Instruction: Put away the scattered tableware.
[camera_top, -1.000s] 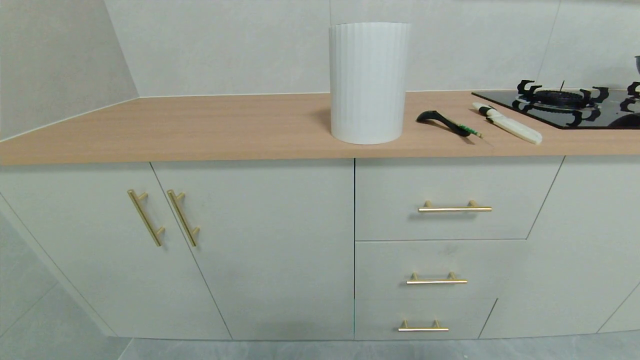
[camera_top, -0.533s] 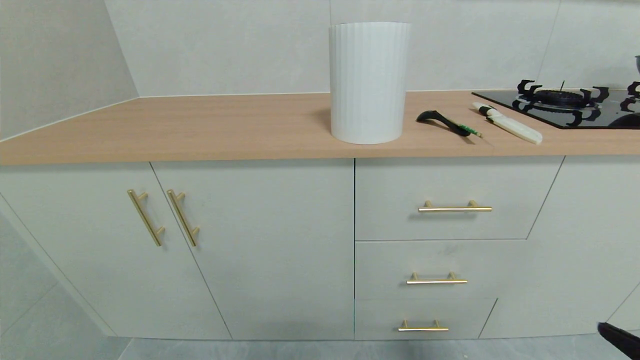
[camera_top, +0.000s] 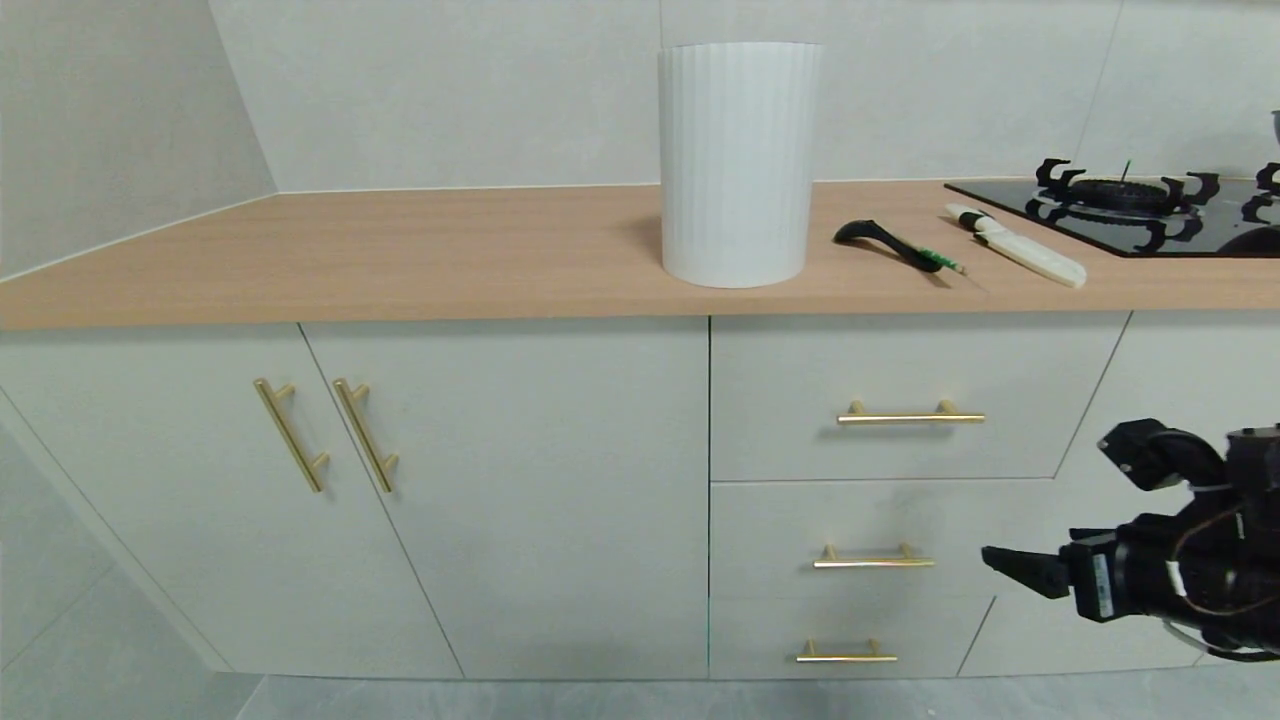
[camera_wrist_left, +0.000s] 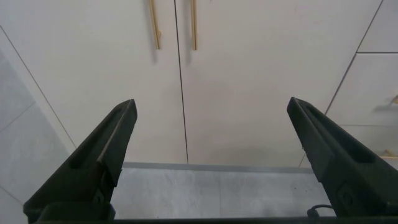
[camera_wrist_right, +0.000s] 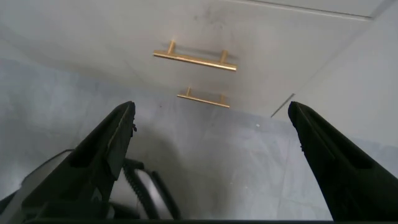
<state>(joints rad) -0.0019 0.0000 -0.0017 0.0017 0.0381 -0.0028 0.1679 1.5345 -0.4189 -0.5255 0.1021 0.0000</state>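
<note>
While the left tool (camera_wrist_left: 210, 118) and right tool (camera_top: 1058, 500) gape wide and empty, the right one hangs low near the lower drawers (camera_top: 870, 520).

Left pincer (camera_wrist_left: 210, 106) spread wide, 2 gold handles (camera_wrist_left: 155, 25), cabinet doors (camera_wrist_left: 249, 74)

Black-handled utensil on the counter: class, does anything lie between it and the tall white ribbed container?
Nothing visible does. The black-handled utensil lies on the counter beside the white ribbed container, with only bare wood between them. The white knife lies on the utensil's other side, toward the hob.
</note>
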